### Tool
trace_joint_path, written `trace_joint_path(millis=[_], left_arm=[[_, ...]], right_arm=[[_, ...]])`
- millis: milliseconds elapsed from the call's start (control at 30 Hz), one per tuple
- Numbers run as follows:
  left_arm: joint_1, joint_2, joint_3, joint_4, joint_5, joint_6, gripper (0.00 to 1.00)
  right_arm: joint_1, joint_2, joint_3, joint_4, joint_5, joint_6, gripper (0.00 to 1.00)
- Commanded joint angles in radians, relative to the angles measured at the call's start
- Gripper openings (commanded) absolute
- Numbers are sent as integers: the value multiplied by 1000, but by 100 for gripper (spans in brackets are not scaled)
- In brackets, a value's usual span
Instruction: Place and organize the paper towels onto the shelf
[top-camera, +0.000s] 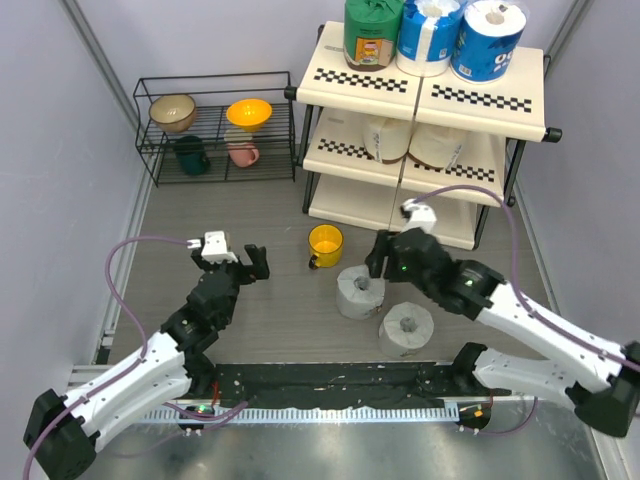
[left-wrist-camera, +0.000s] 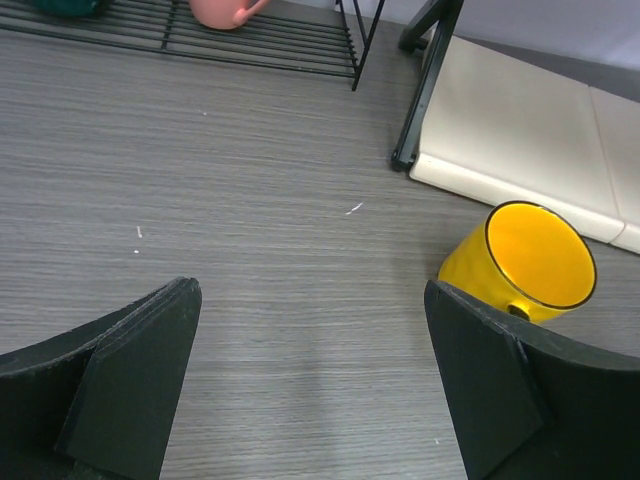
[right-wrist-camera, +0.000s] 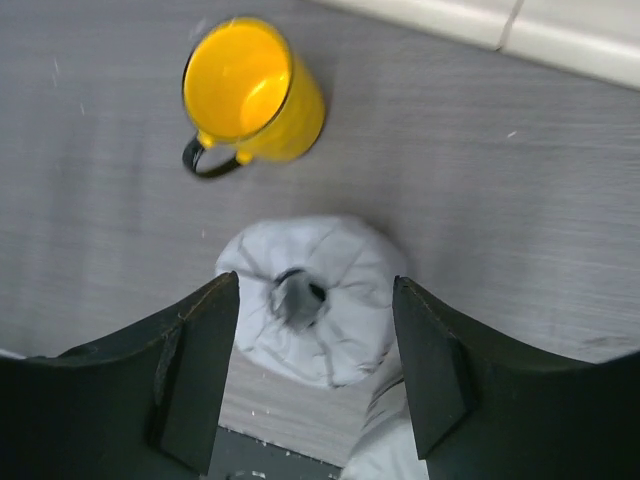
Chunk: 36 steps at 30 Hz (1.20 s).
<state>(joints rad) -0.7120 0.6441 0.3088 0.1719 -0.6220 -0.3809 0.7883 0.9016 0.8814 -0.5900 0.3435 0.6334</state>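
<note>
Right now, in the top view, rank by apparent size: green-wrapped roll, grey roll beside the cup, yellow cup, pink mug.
1. green-wrapped roll, likely nearer the camera
2. grey roll
3. yellow cup
4. pink mug, partly hidden

Surface: grey wood-grain laminate, matt, with a fine linear texture.
Shelf: panels look like cream plastic, smooth with a low sheen. The frame is black tube with a satin finish.
Yellow cup: glossy inside and out; material cannot be told.
Grey-white roll: matt, soft-looking wrap puckered into creases at the core.
Blue-and-white rolls and green roll: printed film wrap, slightly glossy.
Low rack: thin black coated wire.
Left end effector: matt black plastic.
</note>
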Motion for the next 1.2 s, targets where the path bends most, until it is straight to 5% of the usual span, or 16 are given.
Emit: trace_joint_path(millis=[0,233,600,1167], left_arm=[[8,-12,-27,104,-24,65,100],[13,-49,-73,127,-27,103,100],[39,-104,-128,127,-30,109,100],[45,-84,-134,150,-18,100,100]], right_arm=[[156,92,59,-44,241,90,68],[163,186,8,0,254,123,67],[163,195,-59,39,180,115,80],[164,233,-145,104,137,126,69]])
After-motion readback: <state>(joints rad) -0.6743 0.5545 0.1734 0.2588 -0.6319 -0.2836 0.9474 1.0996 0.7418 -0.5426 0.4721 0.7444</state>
